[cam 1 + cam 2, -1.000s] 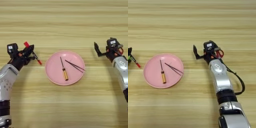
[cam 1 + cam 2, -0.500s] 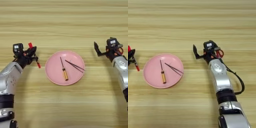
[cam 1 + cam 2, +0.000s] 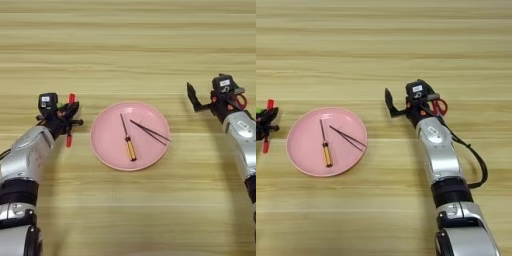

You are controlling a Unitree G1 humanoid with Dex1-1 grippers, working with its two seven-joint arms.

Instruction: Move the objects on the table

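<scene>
My left gripper (image 3: 69,120) is shut on a slim red marker pen (image 3: 68,140), which stands nearly upright in the picture just left of a pink plate (image 3: 102,152). The pen's ends stick out above and below the fingers. I cannot tell whether it is touching the table (image 3: 125,45). Thin black tweezers (image 3: 150,132) lie on the plate beside a small screwdriver with an orange handle (image 3: 130,149). Right of the plate, my right gripper (image 3: 195,100) hovers open and holds nothing, its black finger (image 3: 389,100) pointing away from me.
A red loop (image 3: 441,106) sits by the right gripper's wrist, and a black cable (image 3: 476,160) runs along the right forearm. Bare wood stretches across the far half of the table and in front of the plate.
My left gripper has lowered the red pen toward the table, and the pen has turned more upright. The right arm, plate, tweezers and screwdriver have stayed still.
</scene>
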